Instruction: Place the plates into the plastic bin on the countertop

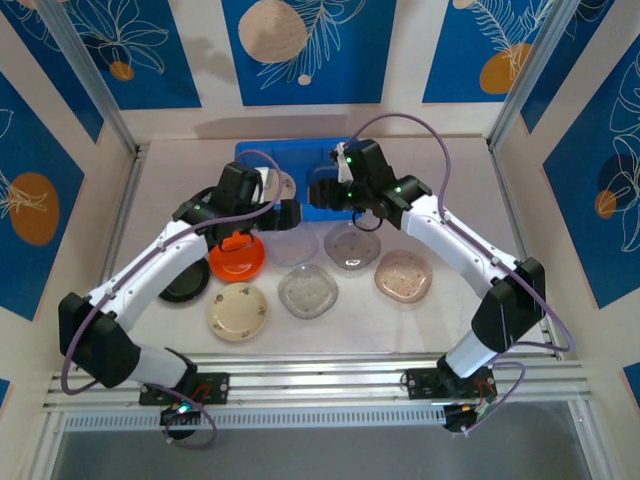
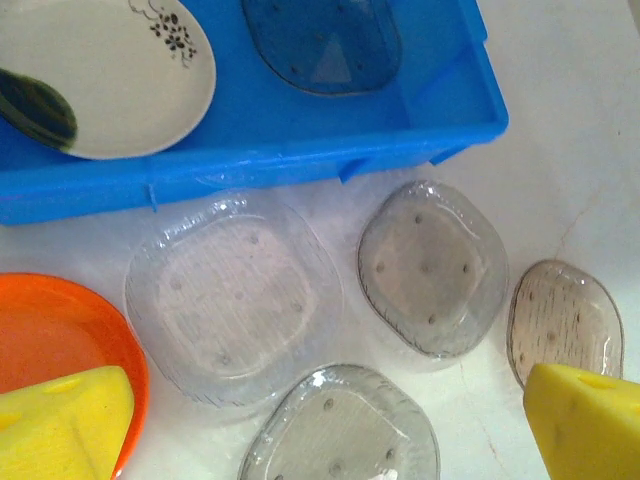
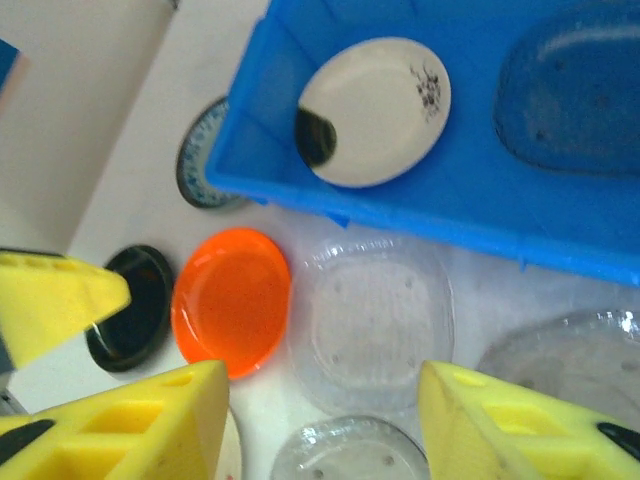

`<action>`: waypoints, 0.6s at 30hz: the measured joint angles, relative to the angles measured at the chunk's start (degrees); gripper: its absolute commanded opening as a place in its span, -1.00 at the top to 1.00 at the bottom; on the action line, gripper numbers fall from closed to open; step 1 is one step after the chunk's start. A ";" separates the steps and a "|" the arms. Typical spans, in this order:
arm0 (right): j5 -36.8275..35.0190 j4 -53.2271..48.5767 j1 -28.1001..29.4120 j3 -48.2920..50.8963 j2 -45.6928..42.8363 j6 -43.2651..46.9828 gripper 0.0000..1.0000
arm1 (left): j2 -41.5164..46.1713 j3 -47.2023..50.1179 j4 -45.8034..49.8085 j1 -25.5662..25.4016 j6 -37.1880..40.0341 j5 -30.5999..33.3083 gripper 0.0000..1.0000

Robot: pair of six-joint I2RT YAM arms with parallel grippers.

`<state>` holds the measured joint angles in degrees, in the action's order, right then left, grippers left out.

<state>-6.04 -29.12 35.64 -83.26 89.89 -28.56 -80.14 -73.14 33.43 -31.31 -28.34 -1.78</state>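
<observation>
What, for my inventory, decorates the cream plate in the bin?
Cream plate: dark floral sprig, left wrist view.

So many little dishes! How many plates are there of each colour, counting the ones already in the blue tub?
Orange plate: 1
Black plate: 1
Teal patterned plate: 1
Cream floral plates: 2
Clear or smoky plates: 5
Total: 10

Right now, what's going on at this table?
Two arms are loading plates into the plastic bin. A cream floral plate and a translucent plate already lie inside. The left arm and right arm hover at its near edge, jaws open and empty. The orange plate, black plate and several clear plates wait on the countertop.
</observation>
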 measured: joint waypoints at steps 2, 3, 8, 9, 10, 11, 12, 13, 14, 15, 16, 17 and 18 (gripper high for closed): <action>-0.76 0.68 0.59 2.84 -1.03 0.07 -0.19 | 0.57 0.74 0.07 -0.44 -0.07 0.52 -1.00; -1.11 1.25 0.83 4.44 -1.57 0.24 -0.24 | 1.07 1.55 -0.09 -0.72 -0.07 0.83 -1.00; -1.51 2.19 0.02 13.07 -5.49 0.57 -0.29 | 6.64 10.34 -3.08 -2.38 -0.44 1.95 -1.00; -0.81 1.42 -0.83 13.64 -5.88 0.04 -0.29 | 7.82 11.91 -3.37 -2.71 -0.94 2.12 -1.00; 0.04 0.46 -2.10 13.86 -6.21 -0.59 -0.27 | 8.96 13.20 -3.41 -2.89 -1.51 2.16 -1.00; 0.96 0.09 -3.69 14.23 -6.60 -1.25 -0.25 | 9.77 13.97 -3.39 -2.97 -2.03 2.14 -1.00; 1.79 0.17 -5.16 14.95 -7.19 -1.81 -0.23 | 10.19 14.25 -3.43 -2.99 -2.58 2.05 -1.00; 2.40 0.11 -6.54 16.06 -8.02 -2.34 -0.20 | 10.62 14.53 -3.96 -2.99 -2.91 1.79 -0.99; 2.78 0.09 -7.89 17.53 -9.07 -2.95 -0.19 | 10.91 14.82 -4.70 -2.99 -3.17 1.42 -1.00; 3.10 0.17 -8.96 19.08 -10.16 -3.39 -0.19 | 11.19 15.30 -5.64 -2.99 -3.37 0.96 -0.99; 3.45 0.17 -10.08 21.09 -11.63 -3.96 -0.17 | 11.43 15.93 -6.73 -3.02 -3.74 0.48 -1.00; 3.67 -0.02 -10.88 22.71 -12.79 -4.44 -0.15 | 11.47 16.52 -7.80 -3.02 -4.17 0.00 -1.00; 3.76 -0.15 -11.47 23.87 -13.64 -4.70 -0.13 | 11.41 16.90 -8.52 -3.02 -4.35 -0.42 -1.00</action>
<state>-2.28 -29.28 24.16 -59.40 76.25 -33.26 -68.73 -56.25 24.91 -34.33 -32.69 -2.20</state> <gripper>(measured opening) 0.582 0.998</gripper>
